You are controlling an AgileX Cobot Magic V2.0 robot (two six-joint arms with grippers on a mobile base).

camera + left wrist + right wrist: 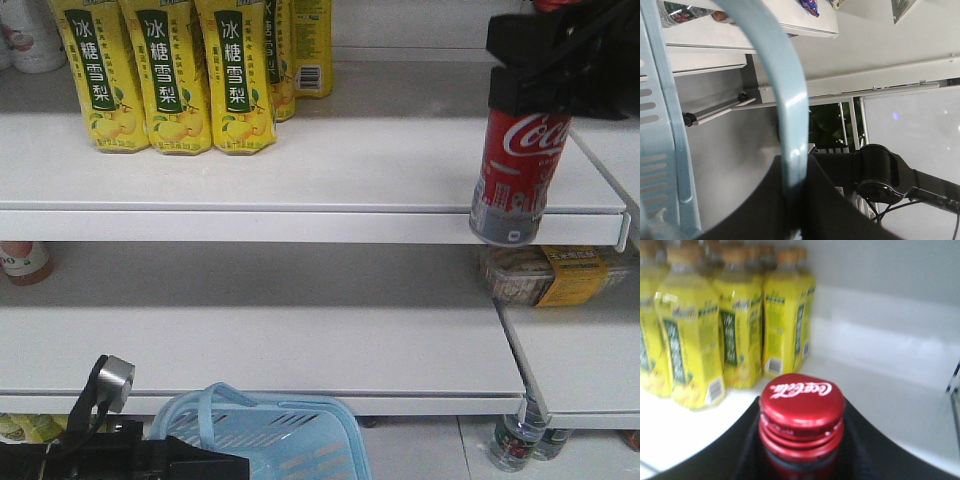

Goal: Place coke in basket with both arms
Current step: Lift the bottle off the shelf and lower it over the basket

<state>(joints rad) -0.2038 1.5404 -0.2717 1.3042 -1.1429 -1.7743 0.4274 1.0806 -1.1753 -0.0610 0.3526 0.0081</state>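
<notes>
My right gripper is shut on the top of the coke, a red bottle with white script and a grey lower band. It hangs tilted in front of the upper shelf's right end, off the shelf. The right wrist view shows its red cap between my jaws. The light blue basket sits at the bottom centre, below the lower shelf. My left gripper is shut on the basket's hoop handle, which runs between its fingers in the left wrist view.
Several yellow pear-drink bottles stand at the upper shelf's left; they also show in the right wrist view. A packaged food tray lies on the lower right shelf under the coke. Bottles stand on the lowest shelf at the right.
</notes>
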